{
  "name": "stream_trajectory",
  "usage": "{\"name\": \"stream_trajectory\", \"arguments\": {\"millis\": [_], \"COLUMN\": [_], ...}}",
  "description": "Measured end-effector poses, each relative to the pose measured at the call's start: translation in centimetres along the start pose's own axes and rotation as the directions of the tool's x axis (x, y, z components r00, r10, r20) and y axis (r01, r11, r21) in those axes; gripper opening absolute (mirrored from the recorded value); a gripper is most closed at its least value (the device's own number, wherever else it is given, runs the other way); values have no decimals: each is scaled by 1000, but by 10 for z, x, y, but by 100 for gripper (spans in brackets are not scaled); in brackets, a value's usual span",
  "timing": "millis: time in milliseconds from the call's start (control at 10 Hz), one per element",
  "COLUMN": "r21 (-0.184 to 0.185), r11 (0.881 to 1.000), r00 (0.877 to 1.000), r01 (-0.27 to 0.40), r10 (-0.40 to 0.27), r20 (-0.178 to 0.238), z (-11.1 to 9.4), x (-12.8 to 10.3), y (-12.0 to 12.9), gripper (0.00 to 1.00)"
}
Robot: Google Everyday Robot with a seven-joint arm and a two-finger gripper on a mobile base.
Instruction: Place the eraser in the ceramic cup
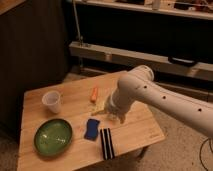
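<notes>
Nearest, at the front edge of the table: the eraser, lying flat, long axis running front to back. Sits just beside the blue pad. Farther in, over the boards: the gripper, jaws spread wide, holding nothing. Hangs just behind the eraser and slightly to its right in view, so probably needs a short move toward the front edge, jaws closing across the narrow width. Farther back, at the left of the view: the ceramic cup, upright, well apart, beyond the green plate.
</notes>
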Motion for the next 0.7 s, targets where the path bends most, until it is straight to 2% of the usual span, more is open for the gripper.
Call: {"name": "stream_trajectory", "arguments": {"millis": [200,400,500,700], "r21": [-4,-39,-68,-136], "r11": [1000,999,996,987], "r00": [1000,999,999,996], "r01": [1,31,49,84], "r10": [-1,-31,-48,-83], "r20": [-1,7,9,8], "z": [0,8,20,58], "x": [0,-5,-12,-31], "y": [1,-4,-2,9], "gripper": [80,80,80,80]}}
